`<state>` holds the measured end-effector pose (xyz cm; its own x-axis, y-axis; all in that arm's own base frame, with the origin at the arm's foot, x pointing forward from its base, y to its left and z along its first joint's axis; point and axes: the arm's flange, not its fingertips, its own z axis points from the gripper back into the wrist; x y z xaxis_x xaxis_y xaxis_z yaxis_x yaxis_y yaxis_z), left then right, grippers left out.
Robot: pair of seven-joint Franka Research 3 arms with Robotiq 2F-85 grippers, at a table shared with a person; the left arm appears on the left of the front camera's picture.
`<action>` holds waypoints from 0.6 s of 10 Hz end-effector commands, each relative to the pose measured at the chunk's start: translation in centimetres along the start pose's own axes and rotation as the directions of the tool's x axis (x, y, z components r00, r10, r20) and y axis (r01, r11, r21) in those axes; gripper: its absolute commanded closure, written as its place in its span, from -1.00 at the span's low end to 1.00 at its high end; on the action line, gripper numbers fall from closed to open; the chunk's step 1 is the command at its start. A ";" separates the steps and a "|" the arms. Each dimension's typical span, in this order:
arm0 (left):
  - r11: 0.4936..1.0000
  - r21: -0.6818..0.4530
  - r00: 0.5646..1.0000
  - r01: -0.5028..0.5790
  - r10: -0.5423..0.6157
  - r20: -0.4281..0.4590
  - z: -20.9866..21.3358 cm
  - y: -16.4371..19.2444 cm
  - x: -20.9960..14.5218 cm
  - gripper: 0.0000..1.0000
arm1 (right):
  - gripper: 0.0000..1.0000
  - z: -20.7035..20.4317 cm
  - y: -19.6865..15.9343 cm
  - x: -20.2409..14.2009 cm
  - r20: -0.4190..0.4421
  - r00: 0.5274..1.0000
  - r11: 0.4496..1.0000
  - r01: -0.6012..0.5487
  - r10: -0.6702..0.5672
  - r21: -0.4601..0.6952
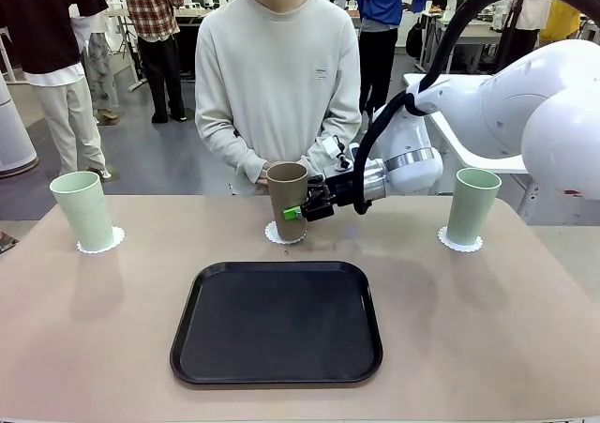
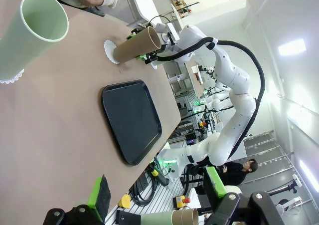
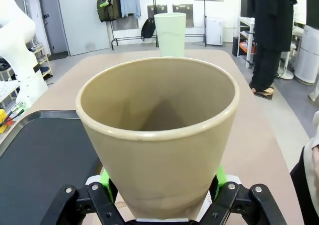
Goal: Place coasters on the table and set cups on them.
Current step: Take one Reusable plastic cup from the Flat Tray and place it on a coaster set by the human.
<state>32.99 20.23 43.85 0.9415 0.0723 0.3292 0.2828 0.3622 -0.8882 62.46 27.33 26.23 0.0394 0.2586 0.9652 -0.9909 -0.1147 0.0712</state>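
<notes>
Tan cup (image 1: 287, 198) clamped low in right hand (image 1: 302, 213), base on middle coaster (image 1: 281, 235) of bench (image 1: 487, 329); left hand (image 2: 159, 197) spread open, empty.

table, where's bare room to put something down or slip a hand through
Bare table lies left and right of the black tray, and along the far edge between the left green cup and the brown cup. It is crowded around the brown cup: the right hand grips it over the middle coaster, with the person's hands right behind.
</notes>
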 end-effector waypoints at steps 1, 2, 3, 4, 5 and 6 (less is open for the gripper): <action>1.000 -0.008 1.000 0.003 -0.003 0.010 0.1 -0.3 0.1 -1.00 | -0.68 -0.7 -1.4 -0.1 0.009 1.000 0.999 -0.030 0.030 0.028; 1.000 -0.008 1.000 0.003 -0.003 0.010 0.1 -0.3 0.1 -1.00 | -0.68 -0.9 -1.6 -0.2 0.016 0.999 0.999 -0.037 0.037 0.028; 1.000 -0.008 1.000 0.003 -0.003 0.010 0.1 -0.3 0.1 -1.00 | -0.68 -1.2 -1.8 0.0 0.024 0.999 0.999 -0.040 0.039 0.031; 1.000 -0.008 1.000 0.003 -0.003 0.010 0.1 -0.3 0.1 -1.00 | -0.68 -1.5 -2.0 0.2 0.032 0.998 0.998 -0.048 0.047 0.036; 1.000 -0.008 1.000 0.003 -0.003 0.010 0.1 -0.3 0.1 -1.00 | -0.68 -1.7 -2.3 0.1 0.034 0.998 0.998 -0.050 0.048 0.036; 1.000 -0.008 1.000 0.003 -0.003 0.010 0.1 -0.3 0.1 -1.00 | -0.68 -1.8 -2.5 -0.2 0.039 0.998 0.998 -0.045 0.043 0.039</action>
<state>32.99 20.23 43.85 0.9415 0.0723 0.3292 0.2828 0.3622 -0.8882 63.76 28.99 25.87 0.0149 0.2244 0.9744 -0.9890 -0.1399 0.0473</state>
